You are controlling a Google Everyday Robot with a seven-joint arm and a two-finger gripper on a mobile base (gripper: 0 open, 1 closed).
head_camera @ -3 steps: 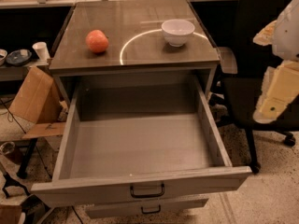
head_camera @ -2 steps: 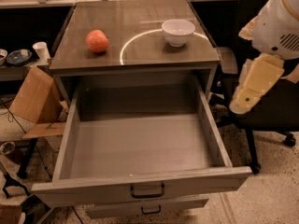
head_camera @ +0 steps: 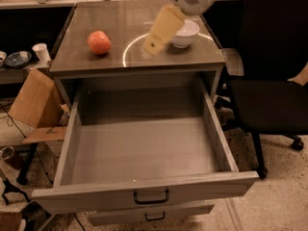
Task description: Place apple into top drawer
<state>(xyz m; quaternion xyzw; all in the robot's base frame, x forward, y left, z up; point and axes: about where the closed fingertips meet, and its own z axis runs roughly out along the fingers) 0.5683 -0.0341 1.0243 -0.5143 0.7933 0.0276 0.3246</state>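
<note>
— Red-orange apple [head_camera: 99, 42]?
— On the table [head_camera: 86, 64], left of my hand [head_camera: 150, 46], which hovers beside the white bowl [head_camera: 186, 32]; it is empty, but how open its grip is I cannot tell. The top drawer [head_camera: 144, 189] stands open.

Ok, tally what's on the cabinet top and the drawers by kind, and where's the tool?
Apples: 1, the apple, left on the cabinet top.
Bowls: 1, the white bowl, right.
Drawers: 2, the top drawer, open, and the lower drawer.
Total: 4.
The tool hovers over the cabinet top, beside the bowl.
</note>
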